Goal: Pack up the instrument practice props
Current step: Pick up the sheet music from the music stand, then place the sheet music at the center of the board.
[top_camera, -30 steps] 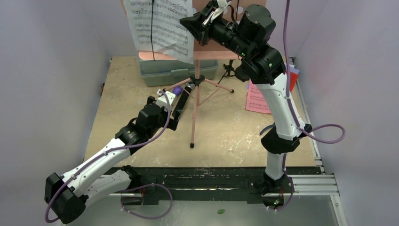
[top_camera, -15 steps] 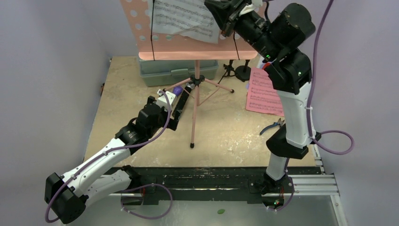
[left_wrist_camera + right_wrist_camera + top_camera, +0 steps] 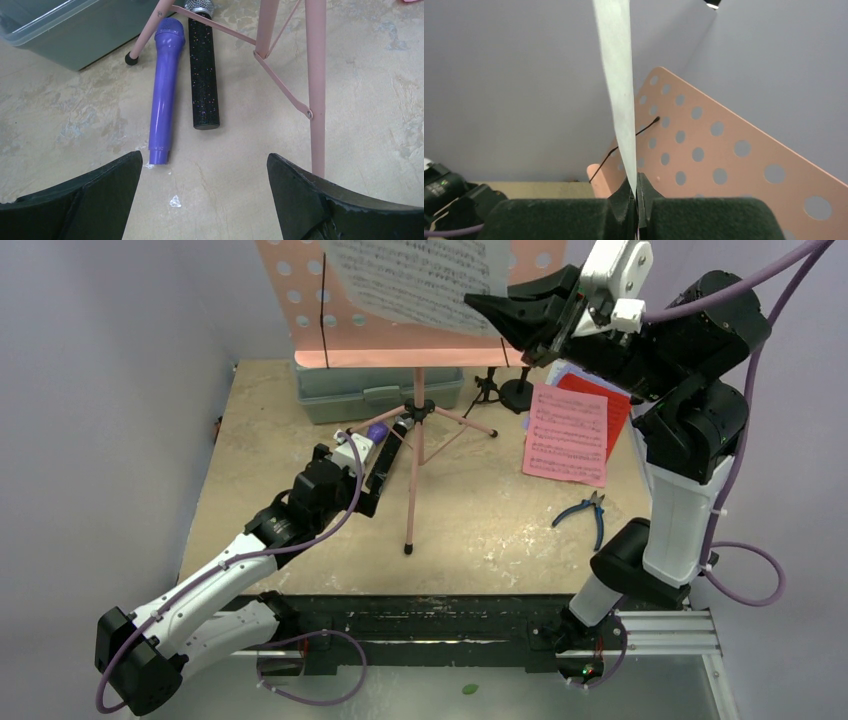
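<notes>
My right gripper [image 3: 492, 310] is up high in the upper right of the top view. Its two fingers are squeezed tight on the edge of a white sheet-music page [image 3: 420, 280]. In my right wrist view the page rises straight up from between my fingers like a thin strip. Behind it is the pink tray [image 3: 300, 310] with round holes, at the top middle of the top view. The tray sits on the pink tripod [image 3: 417, 460], which stands in the middle of the table [image 3: 480, 540].

My left gripper [image 3: 204, 159] is low, just left of the tripod. Its fingers are spread wide with nothing in them. In my left wrist view the purple microphone [image 3: 162, 90] and the black microphone [image 3: 204, 75] lie side by side on the table, just past my fingers. The black one's silver head is at the top edge. The grey-green case [image 3: 65, 30] fills the upper left corner.

At the right of the top view a pink page [image 3: 565, 435] lies flat on the table. A red page [image 3: 612, 400] peeks out from under it. Above them stand the small black mic mounts [image 3: 515, 390]. They are tiny and dark, so I think there are two but cannot be sure. The blue-handled pliers [image 3: 585, 512] lie below the pink page.
</notes>
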Robot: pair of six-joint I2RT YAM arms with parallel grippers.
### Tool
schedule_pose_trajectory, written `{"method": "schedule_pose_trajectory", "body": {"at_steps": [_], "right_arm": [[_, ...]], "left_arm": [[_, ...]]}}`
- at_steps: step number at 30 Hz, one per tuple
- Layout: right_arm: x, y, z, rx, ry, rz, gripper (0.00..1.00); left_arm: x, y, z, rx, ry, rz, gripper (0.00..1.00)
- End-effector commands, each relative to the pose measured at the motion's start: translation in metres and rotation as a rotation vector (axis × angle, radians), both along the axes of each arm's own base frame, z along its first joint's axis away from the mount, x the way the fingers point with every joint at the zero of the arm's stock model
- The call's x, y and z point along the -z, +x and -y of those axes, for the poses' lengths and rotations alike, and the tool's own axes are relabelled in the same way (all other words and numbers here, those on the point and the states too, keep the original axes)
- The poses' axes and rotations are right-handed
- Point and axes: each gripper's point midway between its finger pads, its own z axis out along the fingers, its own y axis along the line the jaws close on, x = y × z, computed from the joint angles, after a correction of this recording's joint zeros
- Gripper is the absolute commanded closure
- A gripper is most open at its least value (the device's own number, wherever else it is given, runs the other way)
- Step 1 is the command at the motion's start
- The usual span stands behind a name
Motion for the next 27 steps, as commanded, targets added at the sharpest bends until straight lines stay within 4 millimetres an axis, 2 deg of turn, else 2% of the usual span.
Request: {"method": "schedule_pose_trajectory", "body": {"at_steps": [1,10,18,27], "right_arm": [[0.033,-0.027,-0.012,-0.156,-0.149,-0.003,1.00],[0.082,-0.049,-0.013,-0.271,-0.291,-0.068,1.00],[0.142,-0.059,-0.005,-0.392,-0.398,-0.181,1.00],[0.199,-0.035,0.029,-0.365,-0.403,-0.313,1.00]], "left_arm": [[-0.006,0.003,0.001,0.004,-0.014,0.026,0.05],[-0.008,0.002,0.001,0.006,-0.019,0.030,0.05],[-0.008,0.002,0.001,0.006,-0.020,0.031,0.05],[-0.009,0.002,0.002,0.008,-0.020,0.030,0.05]]}}
